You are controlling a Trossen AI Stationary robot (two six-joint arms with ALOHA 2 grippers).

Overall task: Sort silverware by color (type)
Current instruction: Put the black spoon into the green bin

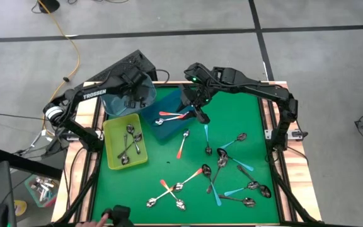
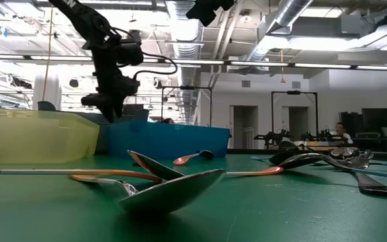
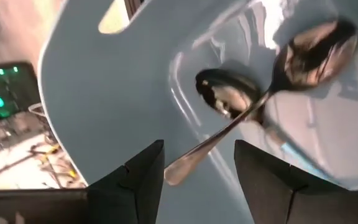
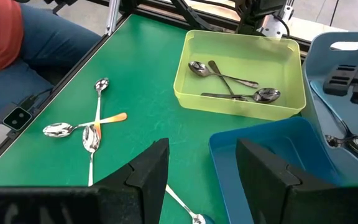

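Observation:
The silverware is small spoons with orange, teal or plain metal handles. Many lie loose on the green mat point(image 1: 232, 113). Several plain ones lie in the yellow tray point(image 1: 115, 154). Orange ones point(image 1: 172, 115) lie in the dark blue tray point(image 1: 159, 129). Two spoons point(image 3: 272, 81) lie crossed in the pale blue tray point(image 3: 104, 93) at the far left. My left gripper point(image 3: 197, 146) hangs open just above that tray, holding nothing. My right gripper point(image 4: 201, 146) is open and empty, high over the dark blue tray's edge point(image 4: 253, 134).
Loose spoons crowd the mat's right and near parts point(image 1: 232, 167). A crossed group with orange handles point(image 4: 92, 127) lies near the front edge. A person sits at the near side of the table point(image 4: 17, 56), one hand at its edge point(image 1: 99, 219).

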